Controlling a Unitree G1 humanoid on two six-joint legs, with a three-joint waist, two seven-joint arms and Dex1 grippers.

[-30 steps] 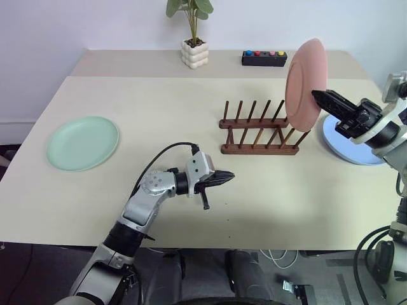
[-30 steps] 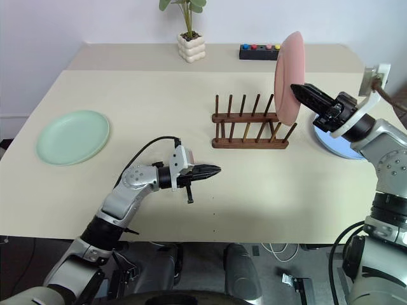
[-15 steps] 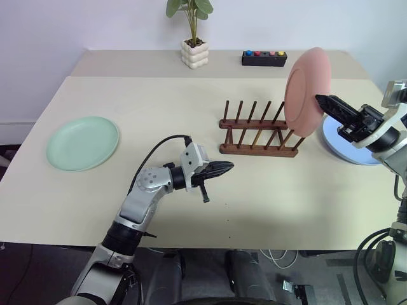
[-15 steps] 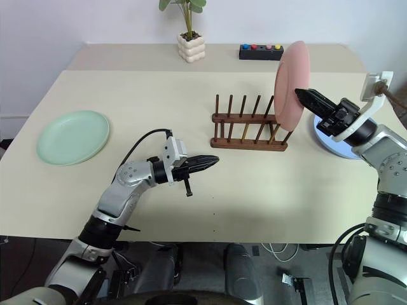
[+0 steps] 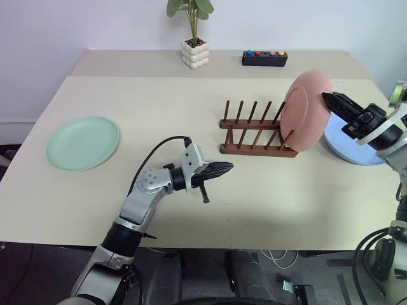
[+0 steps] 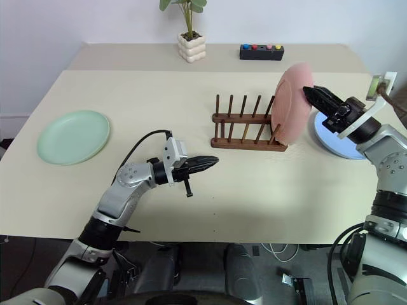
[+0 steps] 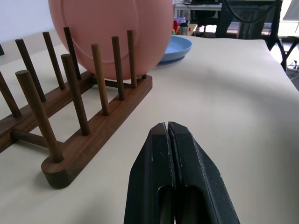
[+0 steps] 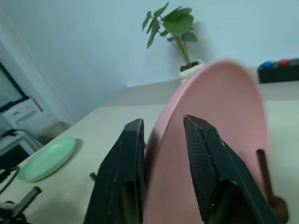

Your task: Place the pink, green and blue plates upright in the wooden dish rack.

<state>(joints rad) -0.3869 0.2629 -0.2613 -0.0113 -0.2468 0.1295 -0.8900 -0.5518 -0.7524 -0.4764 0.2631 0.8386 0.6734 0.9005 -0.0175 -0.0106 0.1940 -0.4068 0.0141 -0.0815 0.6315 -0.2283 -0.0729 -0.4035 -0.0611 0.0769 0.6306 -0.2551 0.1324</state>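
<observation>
Pink plate leans in the rack, its rim between the parted right tool; left tool together, lower centre.

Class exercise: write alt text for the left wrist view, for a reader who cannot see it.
The pink plate stands on edge between pegs at the far end of the wooden dish rack, with the blue plate flat on the table behind it. The left gripper, jaws shut, points along the table beside the rack.
</observation>
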